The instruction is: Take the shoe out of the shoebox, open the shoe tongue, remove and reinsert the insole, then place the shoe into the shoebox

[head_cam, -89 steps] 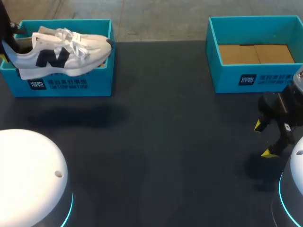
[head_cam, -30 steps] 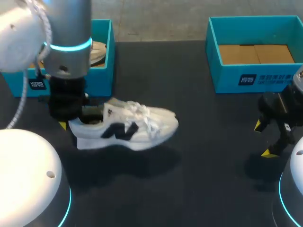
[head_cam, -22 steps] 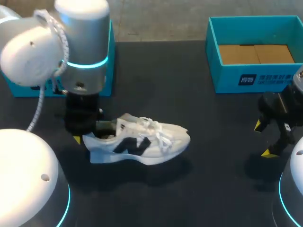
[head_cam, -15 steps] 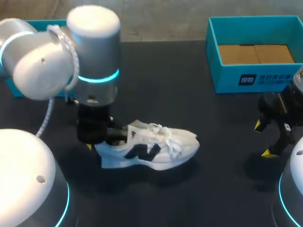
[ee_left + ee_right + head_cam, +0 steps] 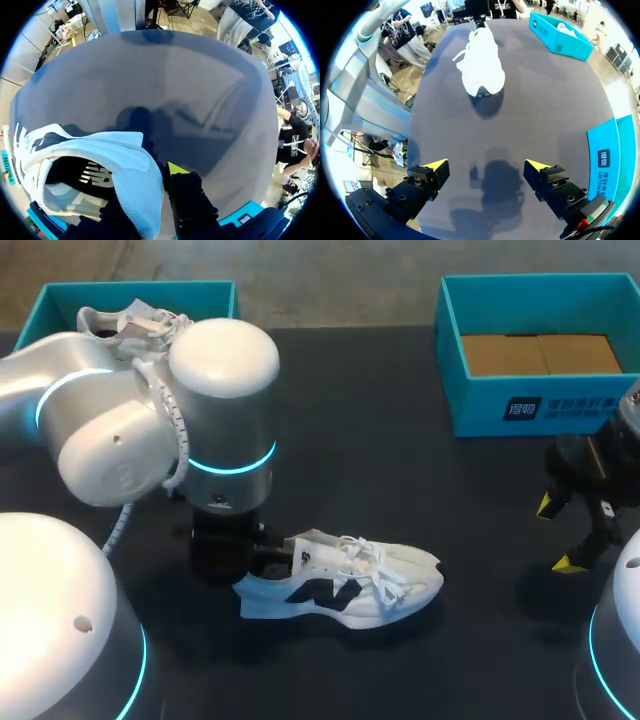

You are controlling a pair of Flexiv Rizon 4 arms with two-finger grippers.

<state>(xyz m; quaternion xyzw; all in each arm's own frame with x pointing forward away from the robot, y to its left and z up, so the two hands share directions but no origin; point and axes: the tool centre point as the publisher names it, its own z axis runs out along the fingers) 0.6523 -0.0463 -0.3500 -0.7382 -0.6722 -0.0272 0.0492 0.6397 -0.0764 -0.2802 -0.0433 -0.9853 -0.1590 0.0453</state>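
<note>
A white shoe (image 5: pixel 345 587) with a dark side logo lies level at the front middle of the table, toe pointing right, on or just above the surface. My left gripper (image 5: pixel 248 562) is shut on its heel collar. In the left wrist view the heel wall (image 5: pixel 132 175) sits between the fingers of the left gripper (image 5: pixel 150 192), one yellow fingertip (image 5: pixel 175 167) outside and the other hidden inside the shoe (image 5: pixel 95 147). My right gripper (image 5: pixel 560 535) hangs open and empty at the right edge. From the right gripper (image 5: pixel 486 165), the shoe (image 5: pixel 481 67) lies well ahead.
A teal shoebox (image 5: pixel 60 302) at the back left holds a second white shoe (image 5: pixel 125 320). Another teal shoebox (image 5: pixel 520 400) with a bare cardboard floor stands at the back right. My bulky left arm (image 5: pixel 150 430) covers the left middle of the table.
My left arm has carried the shoe from beside the left box toward the front middle of the table and lowered it. The right arm has not moved.
</note>
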